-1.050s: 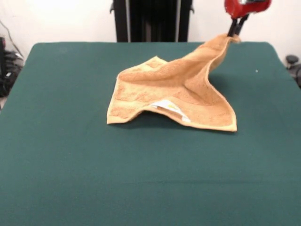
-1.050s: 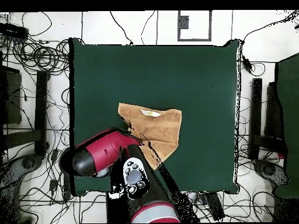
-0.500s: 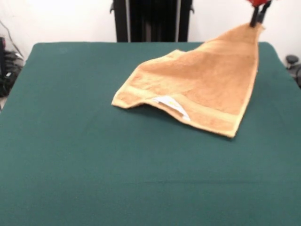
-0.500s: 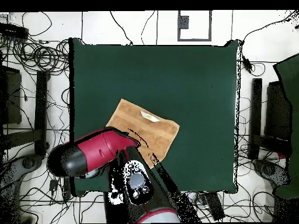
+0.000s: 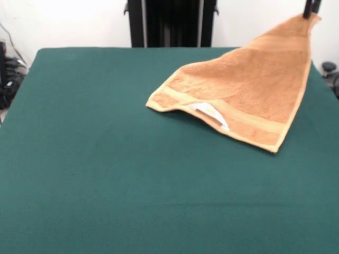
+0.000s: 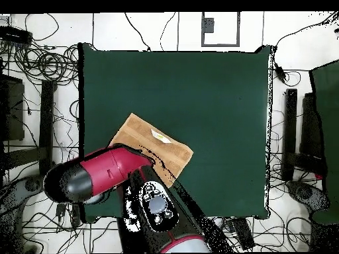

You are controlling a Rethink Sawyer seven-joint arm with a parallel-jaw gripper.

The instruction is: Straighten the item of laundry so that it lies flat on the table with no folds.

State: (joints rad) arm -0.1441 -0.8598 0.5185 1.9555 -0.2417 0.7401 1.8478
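**Towel held up by one corner, mostly unfolded**

Pinching one corner of the small tan-orange terry-cloth towel [image 5: 241, 87], the robot's dark two-fingered gripper [image 5: 311, 9] is showing only its tips at the top right edge of the front view, with the fingers closed together on the cloth; the red and black arm [image 6: 106, 173] is covering that corner in the overhead view, so the grip itself is hidden there

The towel is sloping down from the raised corner onto the large dark green felt-covered table [image 5: 106, 185], lying towards the right side in the front view and near the table's edge; its lower edge and the striped band are resting on the felt, while the upper part is hanging clear of it; the small white label [image 5: 211, 111] is peeking out beside a slight lift in the front edge

As a judgement, the spreading is looking largely done, since the cloth is reading as one open sheet with no large fold; what is remaining is laying the held corner down, letting go, and settling the small ripple near the label

No containers are appearing in either view
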